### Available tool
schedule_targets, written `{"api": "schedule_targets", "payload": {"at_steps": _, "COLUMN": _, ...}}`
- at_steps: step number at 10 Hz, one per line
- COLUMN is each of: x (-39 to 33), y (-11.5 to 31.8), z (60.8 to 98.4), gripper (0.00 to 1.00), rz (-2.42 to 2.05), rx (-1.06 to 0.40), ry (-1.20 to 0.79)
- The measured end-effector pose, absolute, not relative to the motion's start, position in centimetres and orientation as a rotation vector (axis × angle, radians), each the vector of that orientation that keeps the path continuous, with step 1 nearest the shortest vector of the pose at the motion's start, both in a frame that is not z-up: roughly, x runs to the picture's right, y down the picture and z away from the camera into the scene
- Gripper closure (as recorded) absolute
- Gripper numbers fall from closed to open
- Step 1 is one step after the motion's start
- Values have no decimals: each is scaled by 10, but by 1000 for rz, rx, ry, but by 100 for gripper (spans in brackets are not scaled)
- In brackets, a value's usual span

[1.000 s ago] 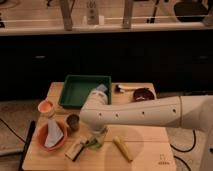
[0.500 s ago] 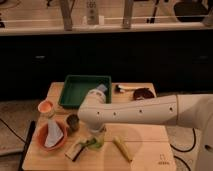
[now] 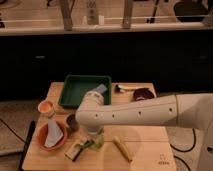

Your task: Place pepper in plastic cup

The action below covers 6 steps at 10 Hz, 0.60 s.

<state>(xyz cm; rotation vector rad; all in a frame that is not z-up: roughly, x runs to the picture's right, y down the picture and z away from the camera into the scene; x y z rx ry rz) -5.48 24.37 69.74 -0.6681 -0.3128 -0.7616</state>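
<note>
My gripper [image 3: 95, 136] points straight down at the front middle of the wooden table, right over the lime-green plastic cup [image 3: 98, 143]. The white arm reaches in from the right and hides most of the cup. A dark green sliver, the pepper [image 3: 87, 145], shows at the cup's left rim, just under the gripper. Whether it lies inside the cup I cannot make out, but it is no longer held.
A green tray [image 3: 85, 90] stands at the back. On the left are an orange-and-white cup [image 3: 46, 106], a metal cup [image 3: 71, 121] and an orange bowl with a grey cloth [image 3: 50, 137]. A pale yellow stick [image 3: 122, 148] lies right of the cup, a small packet [image 3: 76, 151] left of it.
The arm and gripper stay over the plastic cup, with hardly any shift. Nothing on the table has moved.
</note>
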Motion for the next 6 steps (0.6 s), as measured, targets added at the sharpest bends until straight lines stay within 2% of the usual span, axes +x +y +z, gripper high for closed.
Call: {"api": "schedule_targets", "payload": {"at_steps": 6, "x": -59, "y": 246, "z": 695, "gripper": 20, "rz": -768, "rx": -671, "ry": -334}}
